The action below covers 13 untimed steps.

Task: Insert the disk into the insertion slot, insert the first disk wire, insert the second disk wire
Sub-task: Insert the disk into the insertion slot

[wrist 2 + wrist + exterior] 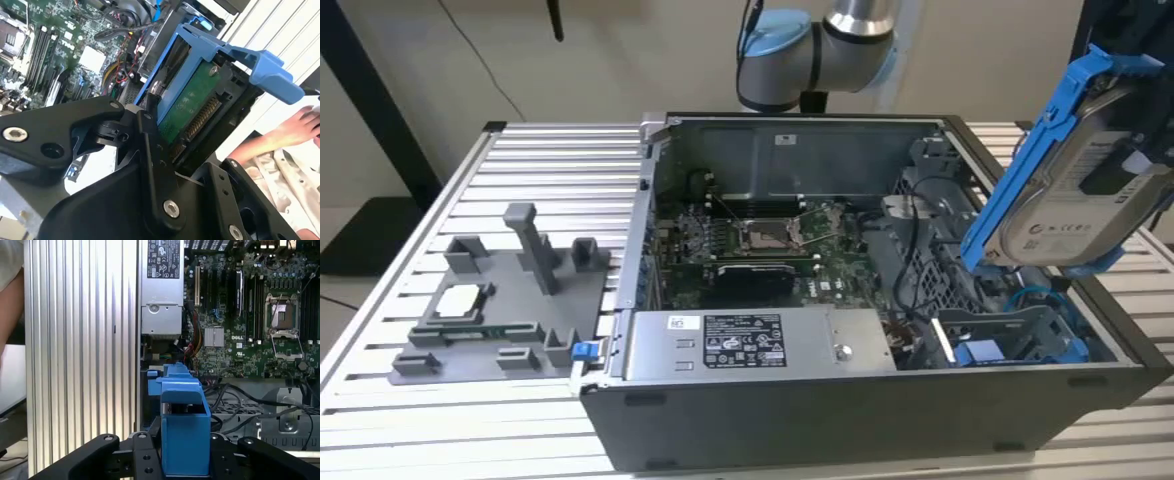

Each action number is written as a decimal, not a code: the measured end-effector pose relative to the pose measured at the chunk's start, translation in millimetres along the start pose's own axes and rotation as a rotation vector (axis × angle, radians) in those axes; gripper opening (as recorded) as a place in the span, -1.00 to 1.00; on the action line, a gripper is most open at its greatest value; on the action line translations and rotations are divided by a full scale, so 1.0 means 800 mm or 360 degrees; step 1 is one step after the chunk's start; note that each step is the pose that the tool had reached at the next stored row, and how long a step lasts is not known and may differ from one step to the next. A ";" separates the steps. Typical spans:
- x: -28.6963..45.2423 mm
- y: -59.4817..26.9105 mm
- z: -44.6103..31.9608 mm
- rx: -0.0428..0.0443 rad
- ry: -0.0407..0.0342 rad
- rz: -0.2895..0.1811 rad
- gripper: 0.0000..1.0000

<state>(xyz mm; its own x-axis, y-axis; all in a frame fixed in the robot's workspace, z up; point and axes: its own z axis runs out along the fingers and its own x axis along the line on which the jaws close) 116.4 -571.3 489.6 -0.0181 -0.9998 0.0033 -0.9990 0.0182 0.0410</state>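
Gripping the disk (1070,205) by its blue frame, your gripper (185,457) has its fingers closed on the frame's two sides. You see the disk tilted steeply in the air at the exterior view's right, above the grey slot (1014,335) in the open computer case (854,405) and apart from it.

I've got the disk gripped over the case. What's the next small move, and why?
Probably ease the disk down a little toward the insertion slot. The gripper is shut on it, and in the exterior view it hangs steeply tilted above the open case, apart from the slot below, so some height likely has to be closed before it can enter.
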 end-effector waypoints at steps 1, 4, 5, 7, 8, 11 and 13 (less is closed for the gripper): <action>0.0001 0.000 0.0017 0.0000 0.0000 0.0000 -1.00; 0.0017 0.000 0.0082 0.0001 0.0000 0.0000 -1.00; 0.0023 -0.001 0.0105 0.0002 0.0000 0.0001 -1.00; 0.0033 -0.001 0.0151 0.0004 0.0000 0.0001 -1.00; 0.0041 -0.001 0.0174 0.0005 0.0000 0.0002 -1.00; 0.0067 -0.001 0.0243 0.0008 0.0000 0.0002 -1.00; 0.0081 -0.001 0.0287 0.0011 0.0000 0.0002 -1.00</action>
<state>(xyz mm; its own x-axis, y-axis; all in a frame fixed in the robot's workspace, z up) 116.4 -577.9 466.6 -0.0195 -0.9998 0.0033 -0.9992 0.0196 0.0343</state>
